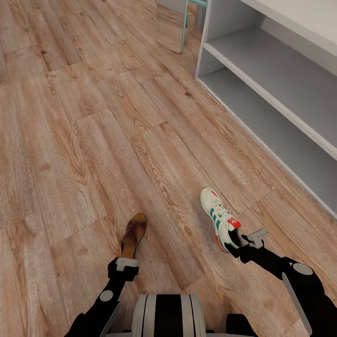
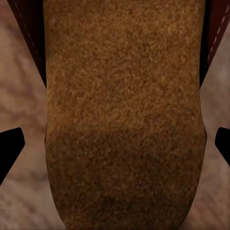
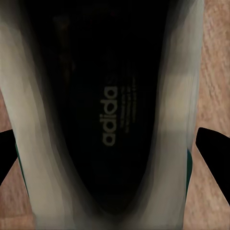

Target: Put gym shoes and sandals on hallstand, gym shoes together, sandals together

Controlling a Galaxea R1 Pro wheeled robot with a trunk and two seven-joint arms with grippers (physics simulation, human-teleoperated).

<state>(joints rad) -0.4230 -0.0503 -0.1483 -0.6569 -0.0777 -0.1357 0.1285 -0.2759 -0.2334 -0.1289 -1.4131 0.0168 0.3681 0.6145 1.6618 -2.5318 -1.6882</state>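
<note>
One brown sandal (image 1: 134, 235) lies on the wood-plank corridor floor (image 1: 70, 140), toe pointing away. My left gripper (image 1: 126, 263) is at its heel end. In the left wrist view the sandal's insole (image 2: 124, 115) sits between the two dark fingertips (image 2: 9, 151), which stand wide apart with a small gap on each side. One white gym shoe (image 1: 218, 216) with green stripes lies to the right. My right gripper (image 1: 239, 243) is over its heel. The shoe's opening (image 3: 110, 120) lies between the spread fingertips (image 3: 215, 151). The hallstand (image 1: 281, 89) stands at the right.
A mint-framed mirror (image 1: 185, 23) leans at the far end beside the hallstand. The hallstand's two shelf levels hold nothing in the visible part. Bare plank floor stretches to the left and ahead. My own base (image 1: 166, 316) is at the bottom of the head view.
</note>
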